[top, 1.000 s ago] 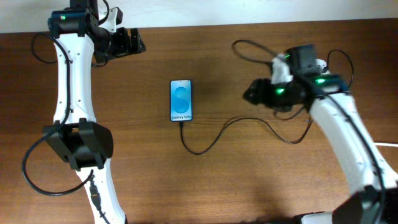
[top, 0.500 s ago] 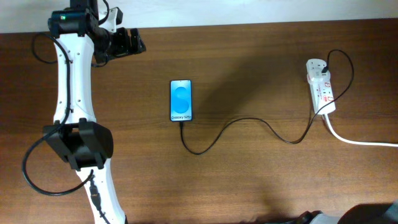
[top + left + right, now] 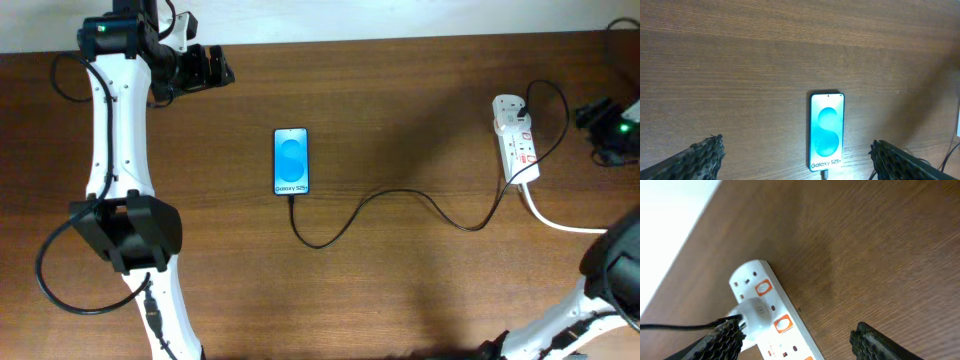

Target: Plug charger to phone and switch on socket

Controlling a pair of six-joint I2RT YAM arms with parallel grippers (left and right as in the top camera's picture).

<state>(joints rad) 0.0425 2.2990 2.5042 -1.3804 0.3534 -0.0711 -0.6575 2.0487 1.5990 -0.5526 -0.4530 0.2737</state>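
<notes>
Lying near the brown wooden table's (image 3: 865, 255) edge is the white oblong power strip (image 3: 751, 277); left gripper (image 3: 800, 157) and right gripper (image 3: 800, 340) spread wide, empty.

Looks like a robotics lab bench: a plain brown wooden table (image 3: 420, 300) against a bare white wall (image 3: 400, 15), one white robot arm (image 3: 105, 130) on the left, another (image 3: 612, 265) on the right, black cables looping off them

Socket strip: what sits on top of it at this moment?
A white plug sits on the socket, the charger cable leaving it. Two orange switches show; the outlet beneath the plug is covered.
</notes>
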